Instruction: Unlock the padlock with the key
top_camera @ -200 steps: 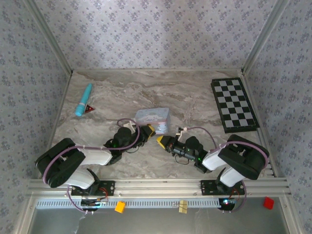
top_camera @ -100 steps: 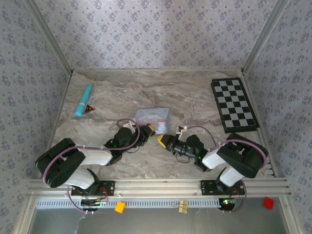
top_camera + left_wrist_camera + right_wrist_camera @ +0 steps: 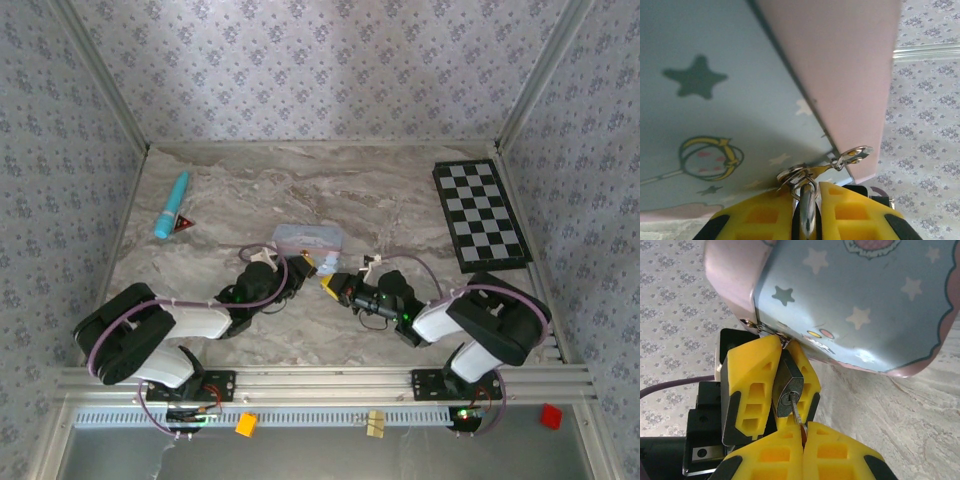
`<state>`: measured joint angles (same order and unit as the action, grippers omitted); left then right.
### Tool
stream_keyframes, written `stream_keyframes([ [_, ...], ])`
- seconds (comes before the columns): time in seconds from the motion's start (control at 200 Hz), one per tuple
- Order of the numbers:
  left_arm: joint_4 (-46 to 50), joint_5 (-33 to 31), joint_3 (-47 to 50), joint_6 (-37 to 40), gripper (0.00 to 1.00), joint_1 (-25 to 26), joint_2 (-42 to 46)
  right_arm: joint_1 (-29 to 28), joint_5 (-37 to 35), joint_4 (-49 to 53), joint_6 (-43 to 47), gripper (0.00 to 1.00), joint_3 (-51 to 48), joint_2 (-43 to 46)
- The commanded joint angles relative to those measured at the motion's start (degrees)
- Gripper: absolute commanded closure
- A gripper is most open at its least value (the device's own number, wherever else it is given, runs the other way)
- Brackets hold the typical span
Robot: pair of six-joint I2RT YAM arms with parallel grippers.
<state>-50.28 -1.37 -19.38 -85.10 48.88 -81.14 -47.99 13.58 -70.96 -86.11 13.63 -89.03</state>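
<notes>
My left gripper [image 3: 807, 192] is shut on the padlock [image 3: 787, 390], a small dark block clamped between its yellow fingers [image 3: 752, 385]. The padlock's thin metal shackle [image 3: 807, 212] rises between those fingers and runs through the latch [image 3: 850, 156] of the pastel tin [image 3: 715, 100]. My right gripper [image 3: 802, 427] is shut on the key [image 3: 796, 412], and the blade sits in the keyhole on the padlock's end face. From above, both grippers [image 3: 303, 266] [image 3: 330, 285] meet tip to tip just in front of the tin [image 3: 308, 238].
A black-and-white chessboard [image 3: 480, 213] lies at the back right. A teal tube [image 3: 171, 204] and a small red triangle [image 3: 184, 224] lie at the back left. Patterned walls close in the table [image 3: 400, 190] on three sides.
My right gripper has crept left and forward toward the left gripper. The tin has shifted a little to the left and looks flatter from above.
</notes>
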Motion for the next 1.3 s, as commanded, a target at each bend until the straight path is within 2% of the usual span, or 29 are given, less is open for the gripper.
stream_keyframes([
  [0.0, -4.99, 9.29, -3.75, 0.4, 1.0, 4.16, -0.52, -1.12, -1.37, -6.24, 0.26, 1.0, 4.41, -1.53],
  [0.525, -4.41, 9.89, -5.74, 0.72, 1.0, 5.89, -1.06, 2.0, 0.69, -5.19, 1.04, 1.0, 5.47, -1.78],
  [0.71, -4.52, 10.42, -6.46, 0.46, 1.0, 6.93, -2.3, 5.02, 2.61, -5.8, 0.6, 1.0, 5.47, -1.49],
  [0.87, -3.98, 11.09, -6.3, 0.46, 1.0, 7.24, -2.93, 7.04, 4.24, -1.21, 2.77, 1.0, 6.03, 1.99],
  [1.054, -3.42, 12.02, -5.67, 0.4, 1.0, 7.37, -3.38, 9.04, 5.47, 11.09, 8.53, 1.0, 7.47, 7.32],
  [1.294, -4.06, 11.92, -6.63, 0.72, 1.0, 7.97, -3.42, 7.52, 5.53, 12.4, 10.83, 1.0, 8.8, 7.13],
])
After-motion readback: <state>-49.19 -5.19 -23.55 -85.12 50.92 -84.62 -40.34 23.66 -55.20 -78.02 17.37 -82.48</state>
